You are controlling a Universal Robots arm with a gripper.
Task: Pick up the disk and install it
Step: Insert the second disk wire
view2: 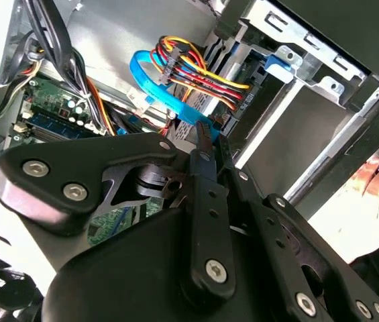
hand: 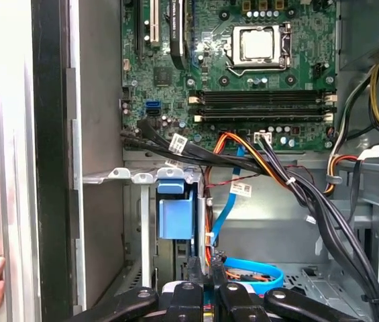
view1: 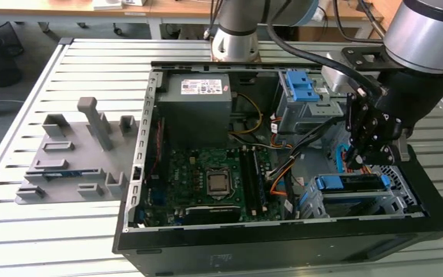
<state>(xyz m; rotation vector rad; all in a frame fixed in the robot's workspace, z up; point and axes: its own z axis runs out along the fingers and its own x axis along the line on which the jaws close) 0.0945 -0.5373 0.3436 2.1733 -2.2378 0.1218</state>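
Observation:
The disk [view1: 349,184] lies in the drive cage at the case's corner near the exterior view's right, its blue carrier frame around a dark body. In the first wrist view the blue carrier tab [hand: 175,212] of the disk stands in the metal bay. My gripper [view1: 369,164] hangs just above the cage, inside the open computer case [view1: 283,239]. Its black fingers [view2: 205,137] are nearly closed with something thin between them. In the first wrist view the fingertips [hand: 192,272] sit close over a blue cable loop.
A grey power-supply box [view1: 198,95], green motherboard [view1: 214,179] and blue latch [view1: 302,86] fill the case. Bundled cables [hand: 256,164] cross beside the bay. A person's hand [view2: 377,194] rests at the case's outer side. A grey fixture [view1: 75,156] stands on the slatted table.

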